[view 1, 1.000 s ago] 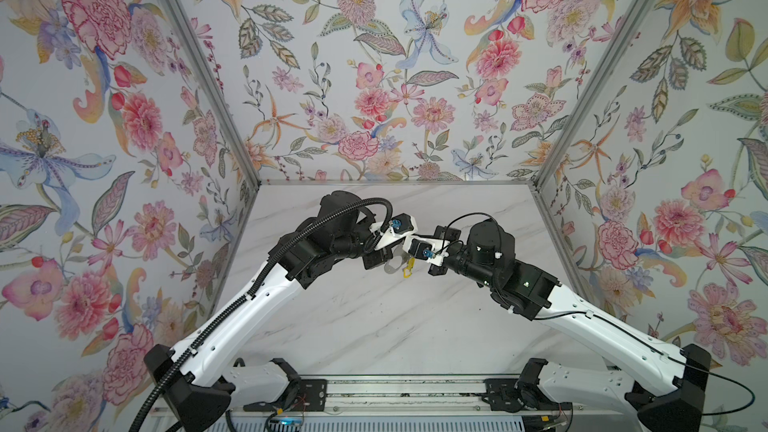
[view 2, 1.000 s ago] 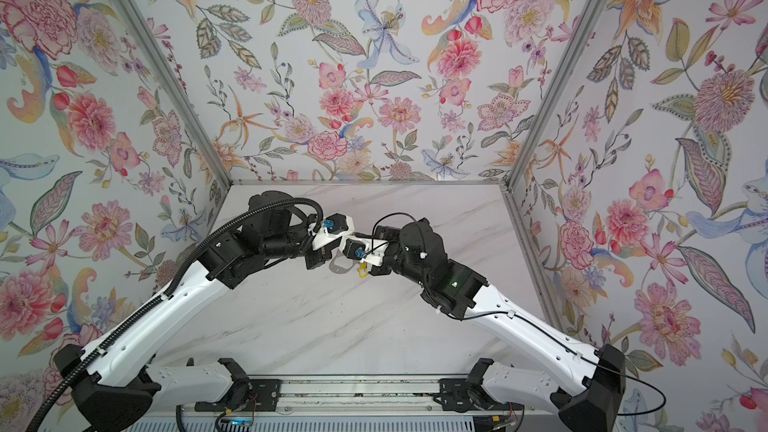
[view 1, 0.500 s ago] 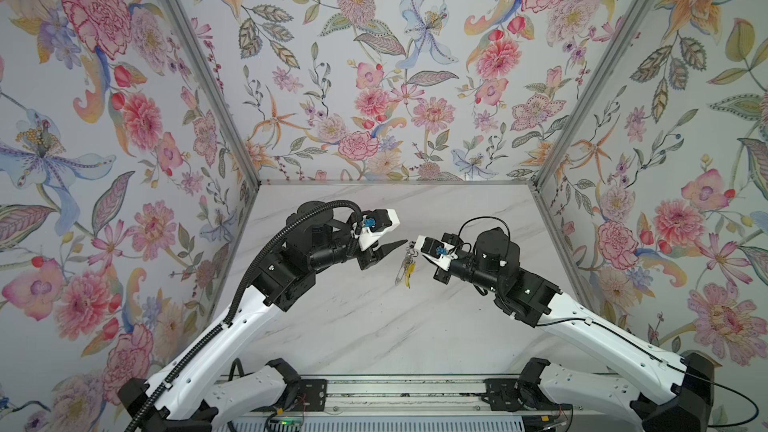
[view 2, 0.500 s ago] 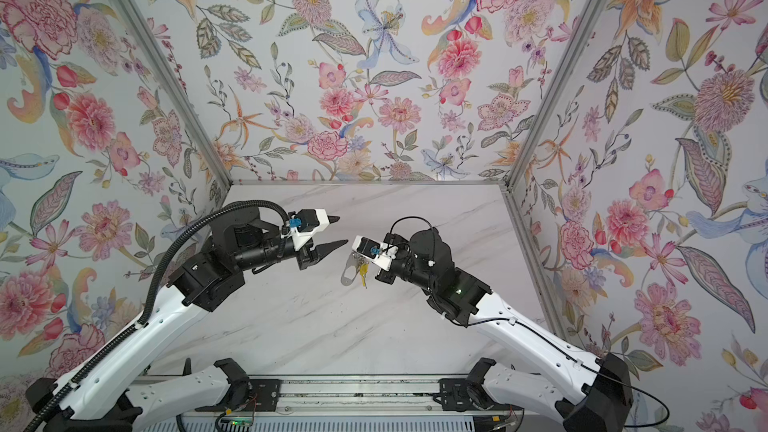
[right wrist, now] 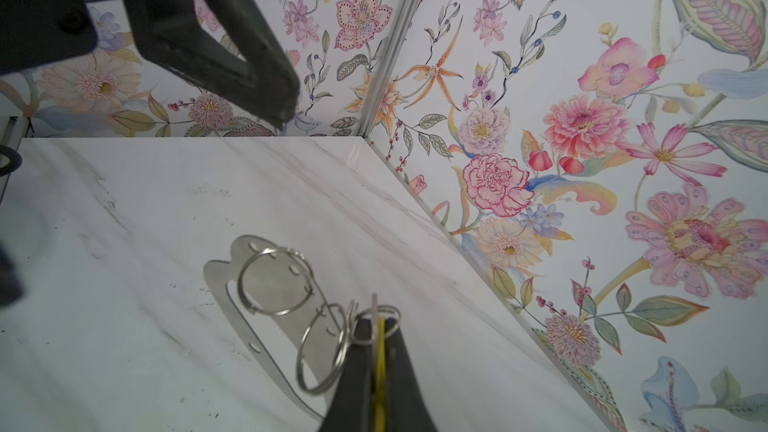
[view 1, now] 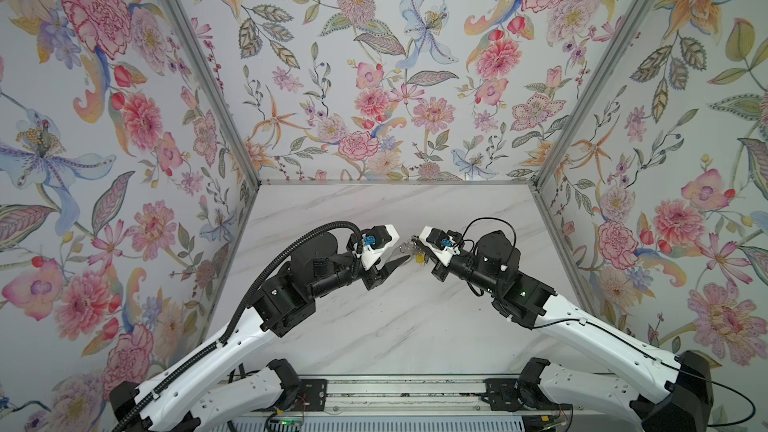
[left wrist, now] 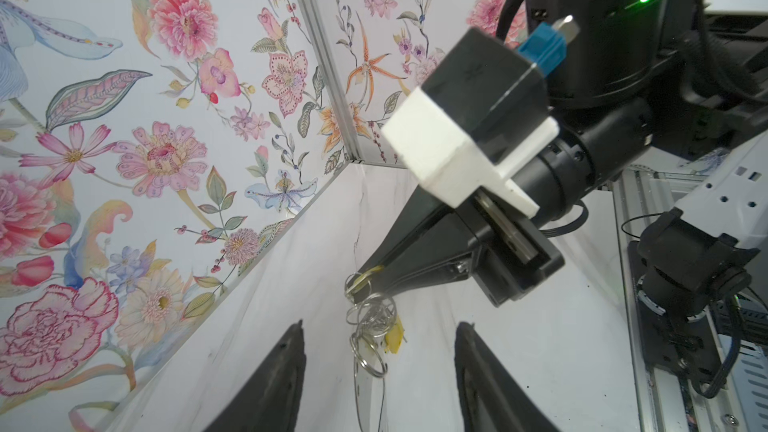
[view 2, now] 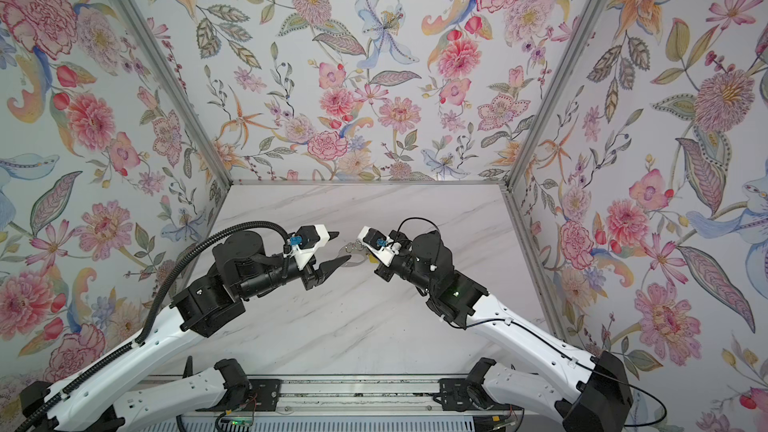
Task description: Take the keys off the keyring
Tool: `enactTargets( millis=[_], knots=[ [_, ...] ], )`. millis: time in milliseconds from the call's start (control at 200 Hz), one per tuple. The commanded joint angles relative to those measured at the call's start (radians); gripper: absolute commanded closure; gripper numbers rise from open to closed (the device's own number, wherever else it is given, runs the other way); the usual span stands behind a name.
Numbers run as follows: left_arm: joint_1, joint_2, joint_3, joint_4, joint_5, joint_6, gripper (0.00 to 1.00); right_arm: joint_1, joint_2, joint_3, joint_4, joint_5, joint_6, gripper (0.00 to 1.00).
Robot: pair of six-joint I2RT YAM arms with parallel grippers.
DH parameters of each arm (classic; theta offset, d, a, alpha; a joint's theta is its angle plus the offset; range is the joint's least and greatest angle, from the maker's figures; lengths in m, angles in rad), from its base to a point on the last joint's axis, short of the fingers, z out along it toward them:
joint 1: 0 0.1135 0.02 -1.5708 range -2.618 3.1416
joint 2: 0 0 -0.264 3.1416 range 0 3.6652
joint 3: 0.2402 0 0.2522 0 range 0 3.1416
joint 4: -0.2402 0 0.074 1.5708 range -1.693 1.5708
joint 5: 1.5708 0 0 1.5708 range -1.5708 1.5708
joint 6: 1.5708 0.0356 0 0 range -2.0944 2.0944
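Over the far half of the white, grey-veined marble table point(view 1: 395, 326), the two arms meet almost tip to tip. Floral wallpaper point(view 1: 374, 76) covers the three walls around it, joined by bare metal corner posts point(view 1: 199, 68). A slotted rail point(view 1: 399, 392) runs along the near edge (small dark specks dot the marble in the right wrist view).

The right gripper point(right wrist: 376, 320) is clenched on one of the keys point(right wrist: 379, 351), whose yellow tag shows edge-on between the fingers. From it hang wire rings point(right wrist: 240, 284) and the flat grey keyring point(right wrist: 270, 284); whether its lower end touches the marble I cannot tell.

The left gripper point(left wrist: 380, 324) grasps nothing, its fingers point(left wrist: 282, 371) spread wide on either side of the bunch.
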Motion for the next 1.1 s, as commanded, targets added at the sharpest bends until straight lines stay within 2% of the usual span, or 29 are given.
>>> enactTargets(
  millis=[0, 90, 190, 270, 390, 515, 596, 786, 936, 1091],
  knots=[
    [-0.004, -0.018, 0.016, 0.016, -0.057, 0.021, 0.39, -0.016, -0.018, -0.003, 0.071, -0.054, 0.026, 1.0],
    [0.031, -0.054, 0.013, 0.035, -0.037, 0.021, 0.37, -0.036, -0.032, -0.022, 0.097, -0.111, 0.029, 1.0],
    [0.133, -0.08, -0.004, 0.052, 0.04, -0.005, 0.37, -0.051, -0.047, -0.034, 0.11, -0.167, 0.017, 1.0],
    [0.201, -0.07, -0.009, 0.058, 0.104, -0.013, 0.37, -0.062, -0.062, -0.047, 0.125, -0.225, 0.01, 1.0],
    [0.245, -0.032, -0.023, 0.067, 0.135, -0.011, 0.37, -0.077, -0.08, -0.055, 0.146, -0.29, 0.003, 1.0],
    [0.245, 0.013, -0.048, 0.106, 0.22, -0.033, 0.4, -0.093, -0.085, -0.05, 0.171, -0.354, 0.012, 1.0],
    [0.244, 0.021, -0.077, 0.135, 0.229, -0.045, 0.41, -0.108, -0.08, -0.032, 0.168, -0.417, 0.021, 1.0],
    [0.239, 0.007, -0.108, 0.196, 0.305, -0.106, 0.43, -0.116, -0.053, -0.006, 0.163, -0.441, 0.009, 1.0],
    [0.18, -0.014, -0.147, 0.263, 0.31, -0.18, 0.43, -0.143, -0.029, -0.013, 0.237, -0.487, 0.048, 1.0],
    [0.101, -0.018, -0.155, 0.26, 0.242, -0.187, 0.43, -0.161, 0.007, -0.016, 0.308, -0.515, 0.084, 1.0]
  ],
)
